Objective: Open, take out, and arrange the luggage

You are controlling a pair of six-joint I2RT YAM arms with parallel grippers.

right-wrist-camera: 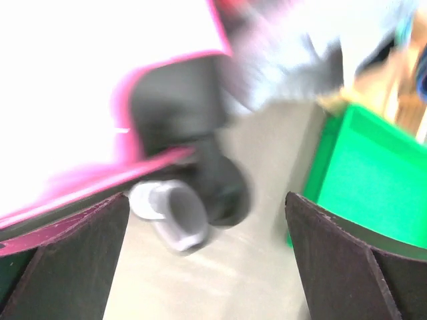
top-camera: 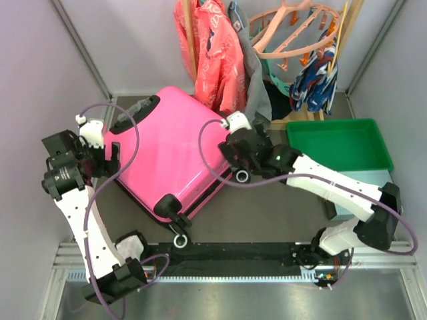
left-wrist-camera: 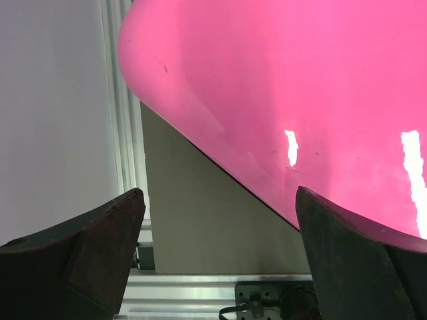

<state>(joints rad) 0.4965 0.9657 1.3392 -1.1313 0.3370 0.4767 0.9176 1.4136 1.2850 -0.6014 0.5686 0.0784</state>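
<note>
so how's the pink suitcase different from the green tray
The suitcase is hot pink, the tray green. The suitcase is far larger than the tray. The suitcase is closed and lies askew; the tray is open-topped and sits square. Both are roughly rectangular.

Top external view looked steeply down from above and behind the arm bases, which sat along the bottom edge. It was at mid distance, with the whole table [top-camera: 273, 213] in frame and walls at both sides.

Left wrist view sat very close to the luggage [top-camera: 170, 150]. The pink shell filled the upper right of frame, and the left fingers [left-wrist-camera: 87, 253] were dark in the lower corners.

Right wrist view was blurred and well above the table. A wheel [right-wrist-camera: 170, 213] was at centre, the green tray [right-wrist-camera: 360, 180] at right, and the right fingers [right-wrist-camera: 67, 267] in the lower corners.

The pink shell was shared by all three views. The wheel and tray were shared by the top and right wrist views.
</note>
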